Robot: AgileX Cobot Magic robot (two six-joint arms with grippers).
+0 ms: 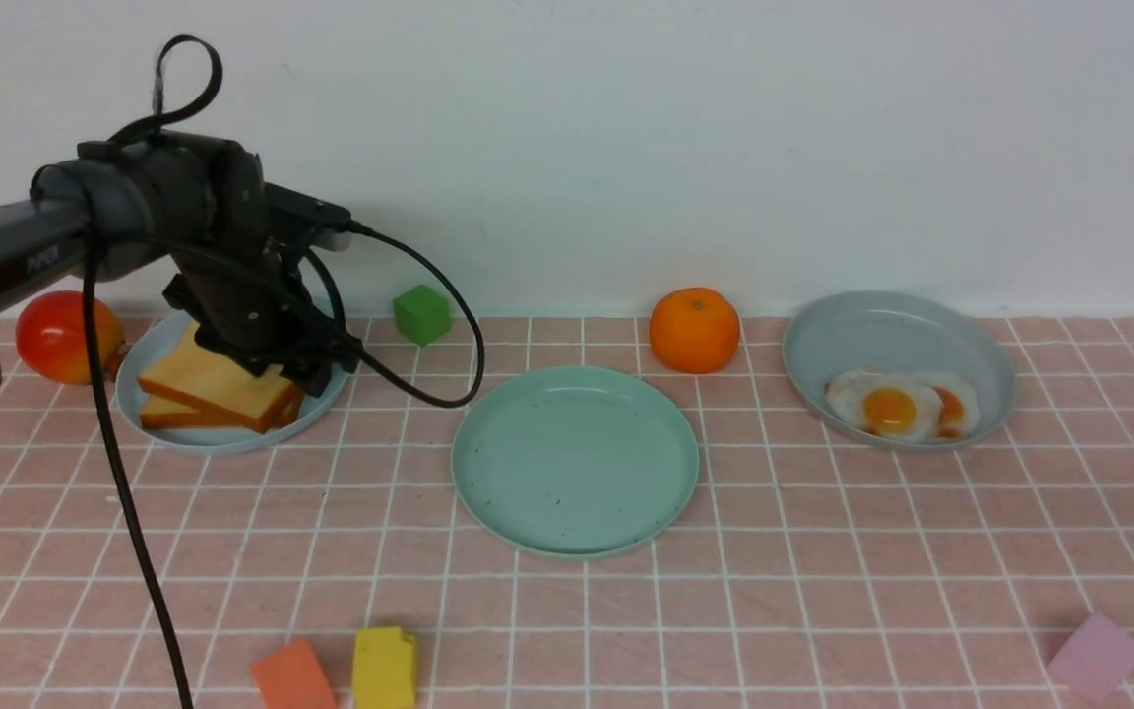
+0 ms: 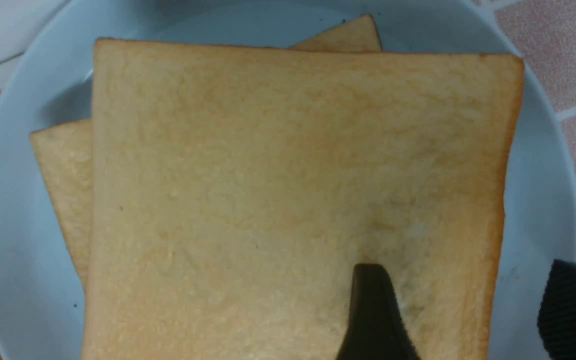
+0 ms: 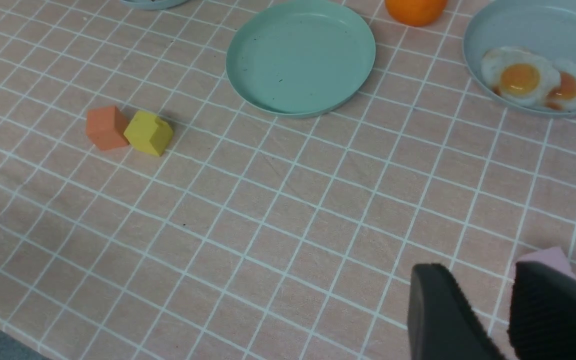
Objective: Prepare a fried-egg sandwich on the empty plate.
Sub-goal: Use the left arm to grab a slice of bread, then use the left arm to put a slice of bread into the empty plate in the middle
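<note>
Jaws of left gripper [image 2: 465, 270] stand wide, straddling edge of top toast [image 2: 268, 200].

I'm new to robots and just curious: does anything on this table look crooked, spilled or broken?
Nothing looks spilled or broken. The toast slices are stacked askew on the blue plate, and the eggs overlap in the grey dish.

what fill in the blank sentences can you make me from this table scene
The pale blue round plate holds ____ square tan toast slices.
The round mint-green speckled plate holds ____.
Next to the small orange block, the other small block is ____.
The left gripper has its black jaws ____ at the top toast slice's edge.
Missing words: two, nothing, yellow, open.
</note>
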